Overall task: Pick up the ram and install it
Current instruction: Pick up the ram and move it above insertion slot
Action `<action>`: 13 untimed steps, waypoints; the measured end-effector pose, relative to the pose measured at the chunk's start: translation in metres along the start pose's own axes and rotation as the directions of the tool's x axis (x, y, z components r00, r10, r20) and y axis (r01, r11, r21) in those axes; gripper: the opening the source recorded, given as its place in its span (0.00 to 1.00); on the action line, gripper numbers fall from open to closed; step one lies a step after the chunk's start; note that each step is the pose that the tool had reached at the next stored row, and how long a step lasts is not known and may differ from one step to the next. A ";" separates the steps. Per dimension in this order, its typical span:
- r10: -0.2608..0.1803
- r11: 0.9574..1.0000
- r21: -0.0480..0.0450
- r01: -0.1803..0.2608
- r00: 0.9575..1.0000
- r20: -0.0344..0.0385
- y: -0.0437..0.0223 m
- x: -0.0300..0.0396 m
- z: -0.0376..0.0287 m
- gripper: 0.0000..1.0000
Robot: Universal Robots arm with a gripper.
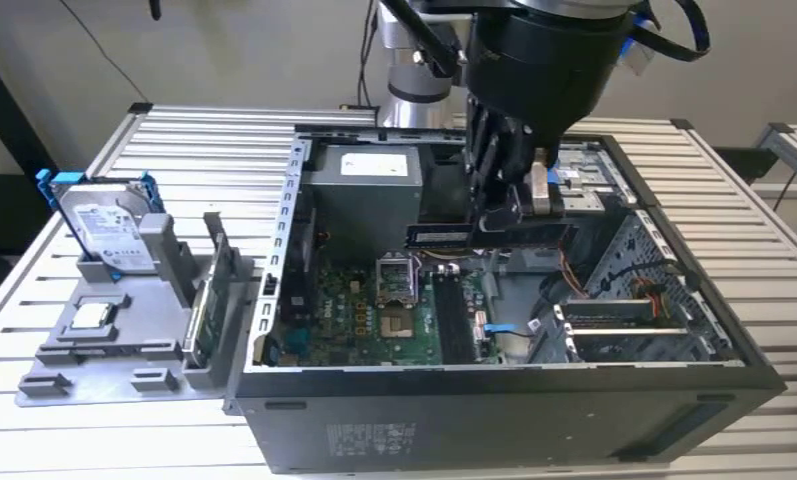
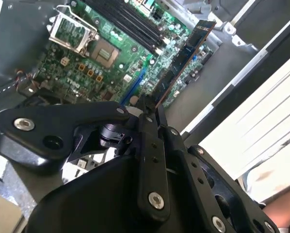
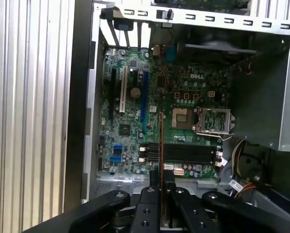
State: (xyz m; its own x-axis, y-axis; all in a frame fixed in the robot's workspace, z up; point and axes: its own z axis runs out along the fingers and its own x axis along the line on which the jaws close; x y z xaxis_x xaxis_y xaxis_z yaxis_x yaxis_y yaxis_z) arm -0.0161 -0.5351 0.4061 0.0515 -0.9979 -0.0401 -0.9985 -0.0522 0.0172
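Observation:
The ram (image 1: 485, 235) is a slim dark stick held level above the open computer case (image 1: 505, 420), over the motherboard (image 1: 371, 320). My gripper (image 1: 508, 215) is shut on it from above. In the second wrist view the ram (image 2: 184, 60) juts out from between the fingertips (image 2: 147, 114) toward the board. The first wrist view shows the ram (image 3: 162, 141) edge-on as a thin line, hanging above the black memory slots (image 3: 181, 153), with the gripper (image 3: 162, 187) clamped around its middle. The memory slots (image 1: 452, 315) lie below and slightly toward the exterior view's left of the stick.
A grey holder fixture (image 1: 105, 345) on the exterior view's left carries a silver hard drive with blue rails (image 1: 111, 235) and a green card (image 1: 201, 310). Inside the case are the power supply (image 1: 371, 185), the CPU socket (image 1: 395, 280) and a drive cage with cables (image 1: 612, 310).

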 end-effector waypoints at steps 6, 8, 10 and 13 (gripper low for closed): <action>0.000 1.000 0.000 0.000 1.000 0.000 -0.0124 -0.0010 0.0008 0.14; 0.000 1.000 0.000 0.000 1.000 0.000 -0.0125 -0.0010 0.0008 0.14; 0.000 1.000 0.000 0.000 1.000 0.000 -0.0126 -0.0012 0.0007 0.14; 0.000 1.000 0.000 0.000 1.000 0.000 -0.0128 -0.0053 0.0009 0.14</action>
State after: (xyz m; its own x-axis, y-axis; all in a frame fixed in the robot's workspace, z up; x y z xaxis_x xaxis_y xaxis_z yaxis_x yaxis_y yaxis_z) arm -0.0036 -0.5291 0.4052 0.0515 -0.9979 -0.0402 -0.9985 -0.0522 0.0171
